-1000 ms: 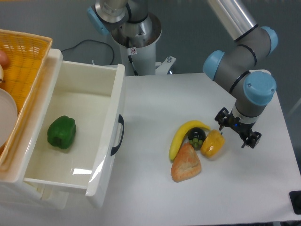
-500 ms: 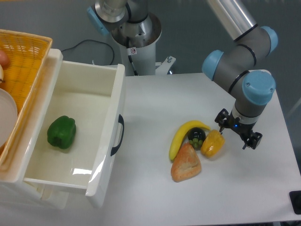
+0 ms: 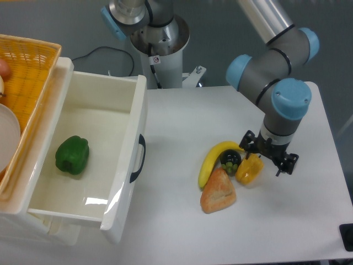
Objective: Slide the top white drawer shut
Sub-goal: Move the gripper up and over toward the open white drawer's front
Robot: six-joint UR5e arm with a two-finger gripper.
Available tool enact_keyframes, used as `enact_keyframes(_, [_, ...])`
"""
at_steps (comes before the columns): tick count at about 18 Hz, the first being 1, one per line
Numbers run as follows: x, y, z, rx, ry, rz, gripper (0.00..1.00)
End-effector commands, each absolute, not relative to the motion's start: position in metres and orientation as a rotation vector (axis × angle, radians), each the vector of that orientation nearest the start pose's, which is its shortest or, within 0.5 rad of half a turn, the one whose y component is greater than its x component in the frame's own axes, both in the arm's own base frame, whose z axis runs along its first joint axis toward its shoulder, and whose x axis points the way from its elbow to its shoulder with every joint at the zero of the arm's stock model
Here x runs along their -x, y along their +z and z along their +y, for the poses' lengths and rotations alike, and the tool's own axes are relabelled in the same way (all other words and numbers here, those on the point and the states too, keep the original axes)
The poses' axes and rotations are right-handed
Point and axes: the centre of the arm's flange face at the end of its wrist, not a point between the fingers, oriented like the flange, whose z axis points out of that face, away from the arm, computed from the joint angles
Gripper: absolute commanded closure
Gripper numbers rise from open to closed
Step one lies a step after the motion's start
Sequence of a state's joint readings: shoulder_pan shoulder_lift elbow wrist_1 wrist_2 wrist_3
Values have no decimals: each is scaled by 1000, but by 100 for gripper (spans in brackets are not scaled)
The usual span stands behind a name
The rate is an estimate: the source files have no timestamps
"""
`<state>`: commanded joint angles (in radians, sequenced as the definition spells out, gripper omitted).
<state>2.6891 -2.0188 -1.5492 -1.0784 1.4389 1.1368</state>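
The top white drawer (image 3: 128, 165) stands pulled far out on the left, its glossy front carrying a dark curved handle (image 3: 138, 159). A green pepper (image 3: 72, 155) lies inside it. My gripper (image 3: 266, 156) hangs at the right of the table, far from the drawer, just above the yellow pepper (image 3: 249, 169). Seen from above, its fingers show on either side of the wrist, spread wide open. Nothing appears to be held.
A banana (image 3: 213, 159), a bread loaf (image 3: 218, 191) and a dark round fruit (image 3: 230, 159) lie clustered with the yellow pepper. A yellow wicker basket (image 3: 28, 77) sits on the cabinet top at the far left. The robot base (image 3: 160, 38) stands behind the table.
The arm has swung left and slightly up, bringing the gripper from beside the yellow pepper to just over it. The drawer has not moved.
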Motion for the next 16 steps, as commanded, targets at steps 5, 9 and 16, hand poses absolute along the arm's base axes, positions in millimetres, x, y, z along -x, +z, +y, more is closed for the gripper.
enact_keyframes(5, [483,305,427,2956,-58,-144,0])
enact_keyframes(9, [455,311,452,2938,-111,-164,25])
enact_keyframes(16, [419,318,480,2872,-202,-206,70])
